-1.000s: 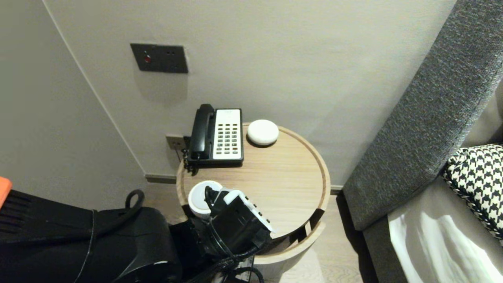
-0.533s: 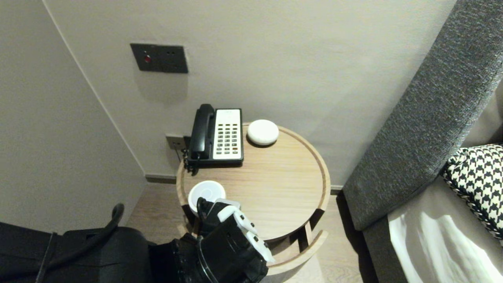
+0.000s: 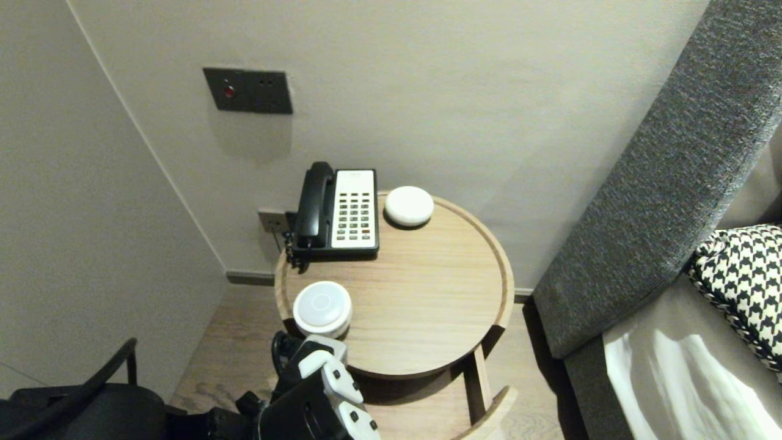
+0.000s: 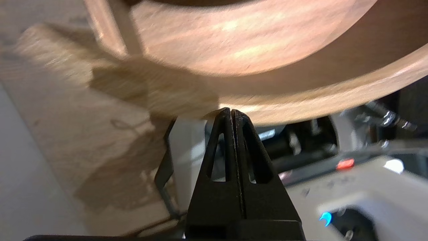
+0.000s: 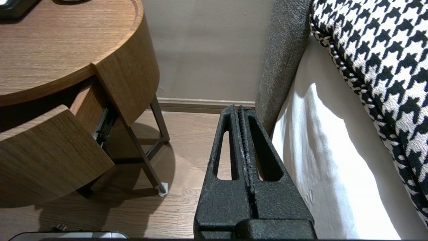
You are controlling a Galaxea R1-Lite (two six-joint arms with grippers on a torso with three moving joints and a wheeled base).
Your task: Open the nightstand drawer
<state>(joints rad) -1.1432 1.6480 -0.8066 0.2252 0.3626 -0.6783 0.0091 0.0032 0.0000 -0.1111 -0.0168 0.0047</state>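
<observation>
A round wooden side table (image 3: pixel 427 293) carries a white round lidded container (image 3: pixel 322 307) at its front left. Its curved drawer (image 3: pixel 496 410) is pulled out; the right wrist view shows the drawer front (image 5: pixel 46 154) standing away from the table body. My left arm (image 3: pixel 317 397) is low in front of the table, below the container. The left gripper (image 4: pixel 231 110) is shut and empty. Its tips are at the upper edge of the curved drawer front (image 4: pixel 317 100); whether they touch it I cannot tell. My right gripper (image 5: pixel 238 107) hangs shut and empty over the floor, between table and sofa.
A black and white desk phone (image 3: pixel 335 211) and a white puck-shaped device (image 3: pixel 408 206) stand at the table's back. A grey sofa back (image 3: pixel 660 183) and a houndstooth cushion (image 3: pixel 742 281) are on the right. Walls close the left and back, with a dark switch plate (image 3: pixel 247 90).
My left arm has drawn back and down from the white container, which now shows in full. The drawer front has slid further out toward the bottom of the view. The right arm kept still.
</observation>
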